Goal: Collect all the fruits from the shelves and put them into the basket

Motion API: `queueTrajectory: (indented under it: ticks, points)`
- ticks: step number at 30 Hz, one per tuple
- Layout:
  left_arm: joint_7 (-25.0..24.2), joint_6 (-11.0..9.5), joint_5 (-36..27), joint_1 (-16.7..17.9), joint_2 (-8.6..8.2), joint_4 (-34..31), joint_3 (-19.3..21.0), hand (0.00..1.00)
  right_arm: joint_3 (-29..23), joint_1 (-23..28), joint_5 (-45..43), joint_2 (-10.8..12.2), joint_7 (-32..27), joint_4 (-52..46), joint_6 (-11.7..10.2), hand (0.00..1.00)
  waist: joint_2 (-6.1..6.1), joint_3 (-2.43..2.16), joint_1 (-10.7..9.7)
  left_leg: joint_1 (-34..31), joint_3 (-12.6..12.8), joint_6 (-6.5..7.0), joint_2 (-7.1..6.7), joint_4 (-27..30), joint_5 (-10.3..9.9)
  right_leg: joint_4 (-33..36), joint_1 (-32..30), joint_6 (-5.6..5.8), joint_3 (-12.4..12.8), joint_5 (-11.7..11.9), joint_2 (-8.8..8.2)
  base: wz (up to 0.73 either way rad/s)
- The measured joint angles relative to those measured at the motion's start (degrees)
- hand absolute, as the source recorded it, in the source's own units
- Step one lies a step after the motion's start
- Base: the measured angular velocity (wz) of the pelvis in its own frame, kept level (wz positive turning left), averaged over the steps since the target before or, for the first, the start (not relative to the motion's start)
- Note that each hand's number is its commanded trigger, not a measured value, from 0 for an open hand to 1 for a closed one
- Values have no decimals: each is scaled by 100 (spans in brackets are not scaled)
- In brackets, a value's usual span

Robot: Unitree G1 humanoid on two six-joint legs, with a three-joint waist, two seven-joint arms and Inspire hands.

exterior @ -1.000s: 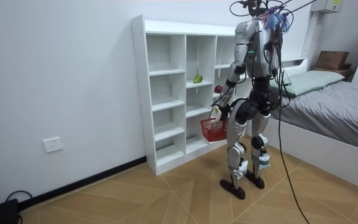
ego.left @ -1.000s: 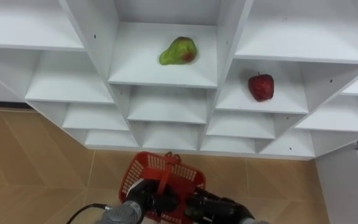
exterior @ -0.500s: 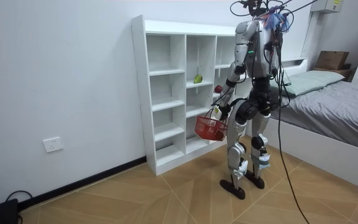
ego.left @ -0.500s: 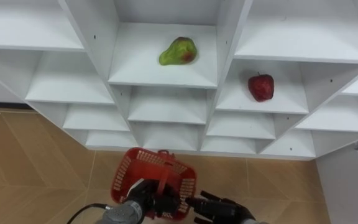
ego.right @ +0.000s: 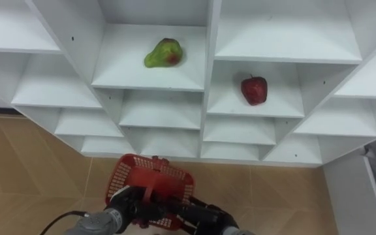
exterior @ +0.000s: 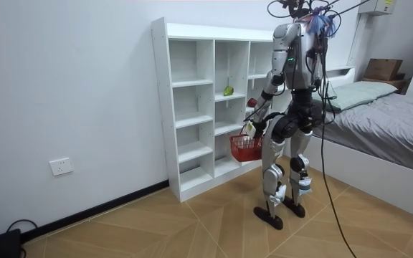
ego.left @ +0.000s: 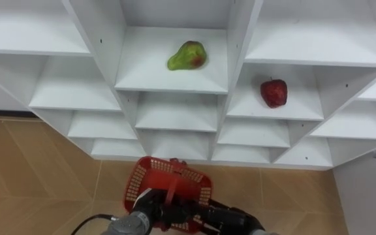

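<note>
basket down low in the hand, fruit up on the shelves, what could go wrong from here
1. The red basket hangs by its handle from the left hand, well below the pear and apple; a fruit released early could miss it and hit the floor.
2. Both fruits lie loose on the white closet shelves; a clumsy reach might roll one further back.

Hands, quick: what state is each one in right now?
Left hand: closed on the red basket by its handle.
Right hand: open and empty; it sits low beside the basket.
</note>
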Motion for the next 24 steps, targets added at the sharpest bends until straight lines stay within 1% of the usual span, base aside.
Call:
queueTrajectory:
  ticks: [4, 5, 9, 12, 15, 17, 18, 19, 20, 22, 23, 24]
  points:
    - [2, 10, 153, 1, 1, 6, 1, 100, -101, 4, 13, -3, 0, -2, 2, 0, 3, -1, -1, 2, -17, -5, 0, -3, 7, -6, 9, -5, -11, 3, 3, 0]
    - [16, 9, 244, 6, -9, 52, 21, 100, -123, 6, -28, -8, 0, 0, 1, 0, 4, -1, -2, 20, -15, -5, 0, -9, 8, -17, 29, -6, -13, 4, 4, 0]
    - [143, -16, 245, 51, -11, 309, -5, 100, -138, 8, -353, -79, 1, 3, -17, 0, 3, -1, -15, 103, -3, -9, -4, -61, 10, -32, 91, -5, -19, 3, 1, 0]
    - [178, -33, 297, 52, 34, 488, 0, 100, -135, 7, -832, -198, 0, -62, -77, 0, 0, -2, -26, 107, 13, -11, -7, -64, 15, -33, 94, -4, -15, 2, 0, 0]
    - [188, -65, 412, 82, 91, 558, 9, 100, -92, 8, -1685, -317, -31, -286, -171, 0, -19, -10, -9, 105, 27, -10, -10, -71, 22, -34, 82, -5, 11, -3, 1, 0]
    - [184, -89, 436, 103, 174, 558, 9, 100, -88, 35, -2482, -375, -128, -716, -180, 0, -49, -29, -20, 108, 15, -11, -10, -64, 28, -33, 88, -6, 2, -8, -1, 0]
    - [180, -98, 451, 105, 204, 559, 15, 100, -89, 44, -2630, -396, -140, -889, -181, 0, -59, -35, -23, 108, 16, -12, -10, -64, 32, -33, 90, -6, -1, -8, -1, 0]
    - [177, -127, 457, 124, 251, 559, 52, 100, -89, 62, -2871, -443, -149, -1224, -213, 0, -88, -57, -26, 116, 10, -13, -10, -64, 36, -32, 95, -7, -5, -8, -3, 3]
    - [181, -162, 458, 157, 287, 559, 153, 100, -98, 106, -3034, -480, -159, -1527, -317, 0, -123, -83, -23, 129, 19, -13, -10, -58, 37, -33, 116, -9, -15, -10, -5, 5]
    - [226, -230, 457, 251, 347, 563, 291, 100, -98, 212, -3192, -523, -170, -1901, -439, 0, -179, -96, -24, 213, 8, -13, -15, -62, 36, -47, 214, -4, -29, -23, -12, 7]
    - [250, -235, 463, 308, 394, 563, 350, 100, -102, 302, -3333, -551, -176, -2163, -469, 0, -204, -109, -20, 259, -6, -12, -23, -63, 34, -51, 271, 2, -33, -39, -19, 9]
    - [258, -237, 469, 334, 413, 563, 364, 100, -102, 350, -3438, -573, -183, -2314, -467, 0, -209, -109, -17, 280, -15, -11, -23, -66, 33, -53, 298, 5, -38, -45, -22, 10]
